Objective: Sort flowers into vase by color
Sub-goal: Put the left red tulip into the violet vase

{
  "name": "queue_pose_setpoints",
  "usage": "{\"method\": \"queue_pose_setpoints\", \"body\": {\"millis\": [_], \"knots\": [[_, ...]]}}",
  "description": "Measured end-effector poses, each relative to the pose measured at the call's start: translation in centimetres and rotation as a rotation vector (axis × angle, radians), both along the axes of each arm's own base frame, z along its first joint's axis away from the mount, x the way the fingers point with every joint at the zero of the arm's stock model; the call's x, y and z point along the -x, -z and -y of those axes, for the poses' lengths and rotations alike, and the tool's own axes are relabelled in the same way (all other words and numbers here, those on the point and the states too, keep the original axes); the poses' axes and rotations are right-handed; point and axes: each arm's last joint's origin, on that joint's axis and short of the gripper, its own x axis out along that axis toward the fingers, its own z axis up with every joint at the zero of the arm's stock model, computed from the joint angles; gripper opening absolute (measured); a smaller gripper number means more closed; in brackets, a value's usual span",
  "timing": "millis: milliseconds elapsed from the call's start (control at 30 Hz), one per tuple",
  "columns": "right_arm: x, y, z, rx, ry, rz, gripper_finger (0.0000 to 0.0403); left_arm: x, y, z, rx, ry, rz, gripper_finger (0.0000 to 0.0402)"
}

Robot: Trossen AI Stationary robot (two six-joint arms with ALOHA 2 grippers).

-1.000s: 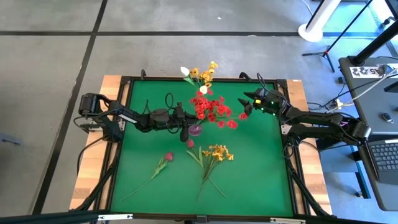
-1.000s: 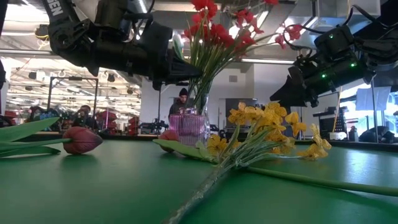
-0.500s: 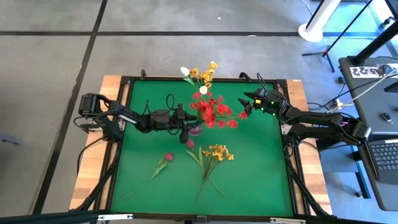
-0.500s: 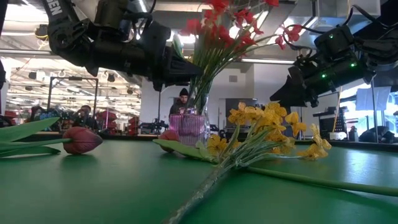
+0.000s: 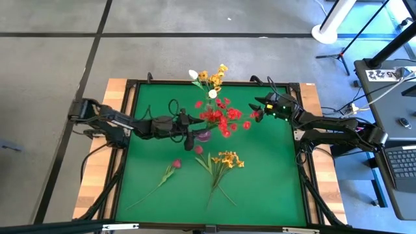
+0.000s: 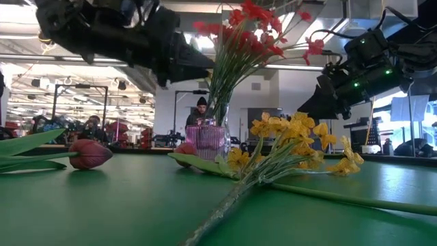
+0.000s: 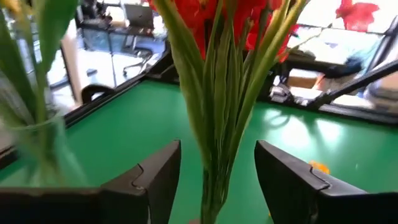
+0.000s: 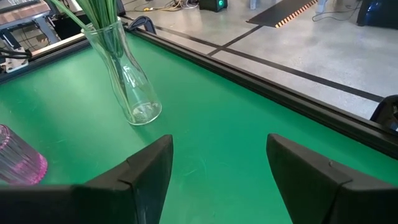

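Your left hand hangs mid-worktop, fingers spread around the red flowers' stems, which stand in the pink vase. Your right hand waits spread at the far right. Yellow flowers lie nearer.

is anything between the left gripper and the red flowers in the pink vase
Nothing visible. The left gripper is open with the red flowers' stems directly between its fingers, above the pink vase. The right gripper waits open near the table's far right.
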Motion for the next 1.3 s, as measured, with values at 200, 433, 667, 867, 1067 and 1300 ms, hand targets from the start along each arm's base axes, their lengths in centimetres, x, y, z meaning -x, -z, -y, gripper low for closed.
{"method": "queue_pose_setpoints", "body": {"millis": [200, 433, 667, 867, 1067, 1300], "knots": [[0.0, 0.0, 0.0, -0.013, 0.006, 0.010, 0.0256, 2.1, -2.1, 1.3, -0.017, -0.026, -0.063, 0.0203], [0.0, 0.0, 0.0, -0.014, 0.006, 0.011, 0.0256, 5.6, -3.4, 3.2, 0.155, 0.005, -0.160, 0.0203], [0.0, 0.0, 0.0, -0.016, 0.006, 0.012, 0.0256, 8.9, -1.1, 4.7, 0.526, 0.007, -0.481, 0.0201], [0.0, 0.0, 0.0, -0.033, 0.014, 0.026, 0.0256, 9.8, -0.1, 6.7, 0.700, 0.045, -0.624, 0.0200], [0.0, 0.0, -0.1, -0.042, -0.004, 0.031, 0.0256, 10.3, 0.4, 9.1, 0.766, 0.042, -0.645, 0.0200], [0.0, 0.0, 0.0, -0.043, -0.003, 0.031, 0.0256, 10.2, 2.0, 12.2, 0.782, 0.036, -0.661, 0.0200]]}}
